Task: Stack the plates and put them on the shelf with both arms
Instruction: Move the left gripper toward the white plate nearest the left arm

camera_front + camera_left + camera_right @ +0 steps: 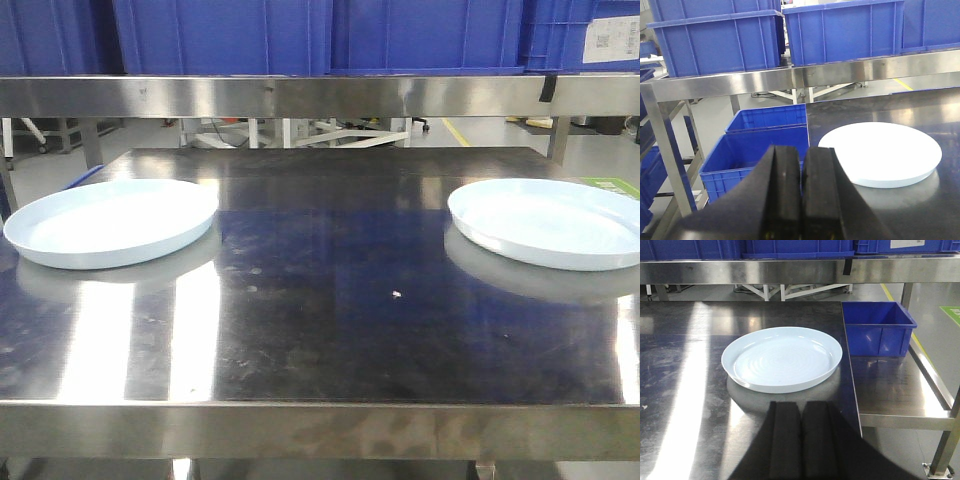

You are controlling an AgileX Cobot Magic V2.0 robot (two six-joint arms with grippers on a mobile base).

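Pale bluish-white, the left plate (110,222) and the right plate (548,222) lay well apart at opposite ends of the steel table (320,330), unstacked, while the left gripper (802,159) and right gripper (801,409) hung near them, each clenched on nothing.

Steel table (320,330): one pale plate (112,222) at its left edge, a second plate (548,222) at its right edge, well apart. Blue bins (320,35) on shelf above table.
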